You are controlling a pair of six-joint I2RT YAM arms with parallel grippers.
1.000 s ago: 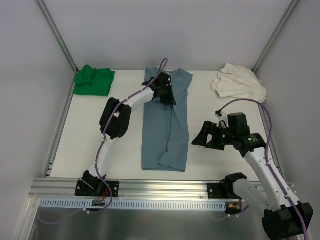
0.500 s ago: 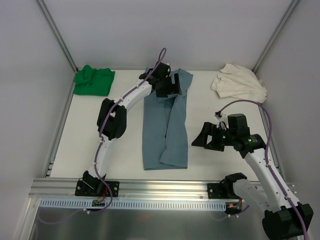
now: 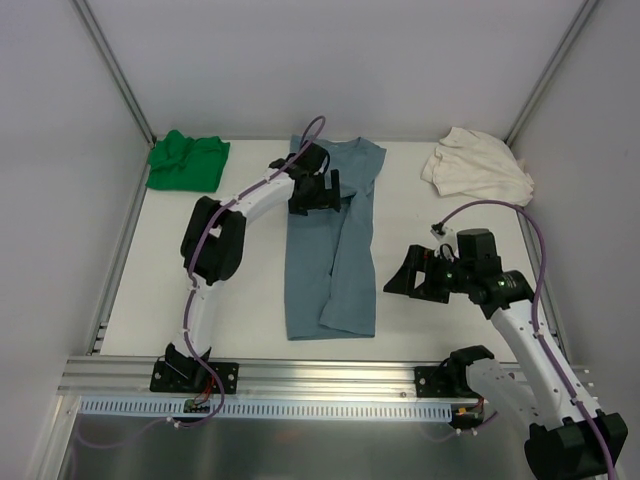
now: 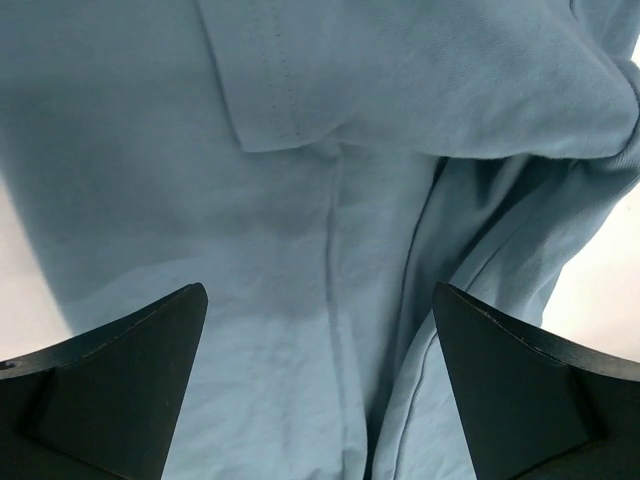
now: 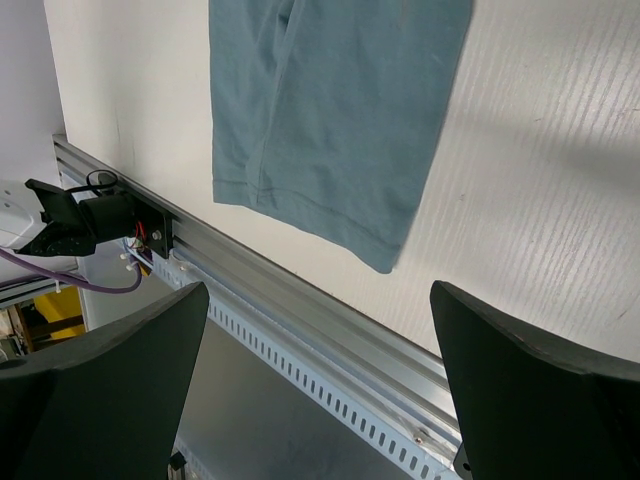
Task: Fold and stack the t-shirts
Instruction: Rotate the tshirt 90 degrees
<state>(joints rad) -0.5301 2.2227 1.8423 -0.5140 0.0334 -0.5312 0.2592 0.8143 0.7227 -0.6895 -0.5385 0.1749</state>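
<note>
A dusty blue-grey t-shirt (image 3: 335, 250) lies mid-table, folded lengthwise into a long narrow strip, its neck end at the far side. My left gripper (image 3: 322, 190) hovers open over the strip's upper part. In the left wrist view the left gripper (image 4: 318, 300) has only blue cloth (image 4: 300, 150), with a sleeve hem and seams, below it and nothing between the fingers. A green t-shirt (image 3: 187, 160) lies bunched at the far left. A cream-white t-shirt (image 3: 477, 165) lies crumpled at the far right. My right gripper (image 3: 405, 275) stands open beside the strip's right edge, empty.
An aluminium rail (image 3: 300, 375) runs along the table's near edge; it also shows as the slotted rail (image 5: 330, 330) in the right wrist view. White walls with metal posts close in the table at the back and both sides.
My left gripper has opened and let go of the blue-grey t-shirt's upper part, then drawn back a little over it. The right arm has barely moved.
</note>
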